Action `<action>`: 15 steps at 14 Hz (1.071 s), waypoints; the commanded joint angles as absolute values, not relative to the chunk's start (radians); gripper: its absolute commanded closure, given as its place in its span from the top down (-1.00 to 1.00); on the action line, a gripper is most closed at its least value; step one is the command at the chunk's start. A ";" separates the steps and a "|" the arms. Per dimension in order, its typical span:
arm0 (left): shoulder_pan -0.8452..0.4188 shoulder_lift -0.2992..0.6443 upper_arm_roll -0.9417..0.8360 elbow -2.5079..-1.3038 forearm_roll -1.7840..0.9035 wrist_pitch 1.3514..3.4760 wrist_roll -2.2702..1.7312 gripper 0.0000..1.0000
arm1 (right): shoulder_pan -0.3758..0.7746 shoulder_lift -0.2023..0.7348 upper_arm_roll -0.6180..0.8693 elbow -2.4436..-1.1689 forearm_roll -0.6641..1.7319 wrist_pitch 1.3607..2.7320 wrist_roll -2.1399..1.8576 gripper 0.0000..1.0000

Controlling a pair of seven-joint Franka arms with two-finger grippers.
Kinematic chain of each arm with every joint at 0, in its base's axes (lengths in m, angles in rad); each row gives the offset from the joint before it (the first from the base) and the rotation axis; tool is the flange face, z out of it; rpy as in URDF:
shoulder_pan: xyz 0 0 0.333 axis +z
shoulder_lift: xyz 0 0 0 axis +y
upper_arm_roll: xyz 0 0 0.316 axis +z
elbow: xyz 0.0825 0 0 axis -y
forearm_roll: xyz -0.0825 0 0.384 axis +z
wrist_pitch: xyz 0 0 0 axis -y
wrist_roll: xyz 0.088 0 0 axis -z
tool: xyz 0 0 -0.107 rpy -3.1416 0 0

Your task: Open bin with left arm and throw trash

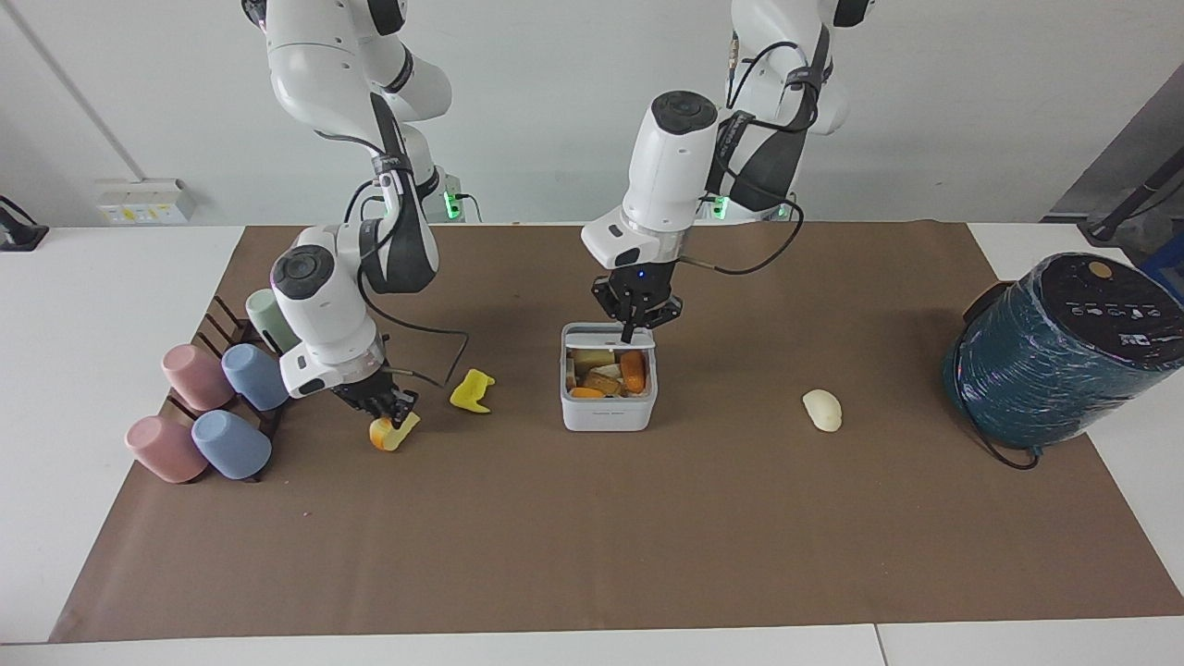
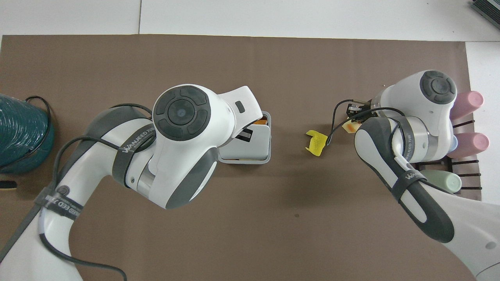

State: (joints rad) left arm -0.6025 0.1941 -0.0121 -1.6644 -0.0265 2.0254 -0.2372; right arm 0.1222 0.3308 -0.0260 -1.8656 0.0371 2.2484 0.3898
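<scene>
The white bin (image 1: 608, 413) stands mid-mat with its lid (image 1: 606, 331) raised at the edge nearer the robots; orange and yellow pieces fill it. It also shows in the overhead view (image 2: 266, 153), partly under the left arm. My left gripper (image 1: 636, 326) is shut, just above the raised lid's top edge. My right gripper (image 1: 382, 410) is closing on the yellow-orange wedge (image 1: 392, 433) at mat level; the wedge also shows in the overhead view (image 2: 350, 127). The yellow scrap (image 1: 472, 389) lies between wedge and bin. The cream lump (image 1: 822, 410) lies toward the left arm's end of the table.
A big teal wrapped cylinder (image 1: 1064, 351) stands at the left arm's end of the table. A rack of pastel cups (image 1: 213, 407) stands beside the right gripper, at the right arm's end. A brown mat (image 1: 592, 536) covers the table.
</scene>
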 commanded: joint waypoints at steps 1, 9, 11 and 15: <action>-0.560 0.132 -0.011 -1.687 -0.037 1.936 -0.241 -1.00 | 0.138 0.315 -0.008 -1.780 0.069 2.152 0.468 -1.00; -0.402 0.087 -0.012 -1.709 -0.037 1.864 -0.230 -0.22 | 0.230 0.334 0.149 -1.574 0.276 2.181 0.970 -1.00; -0.379 0.075 -0.011 -1.750 -0.037 1.882 -0.233 0.78 | 0.296 0.339 0.149 -1.586 0.281 2.253 1.105 -1.00; -0.302 0.038 -0.011 -1.940 -0.037 2.092 -0.198 1.00 | 0.350 0.351 0.149 -1.638 0.340 2.272 1.195 -1.00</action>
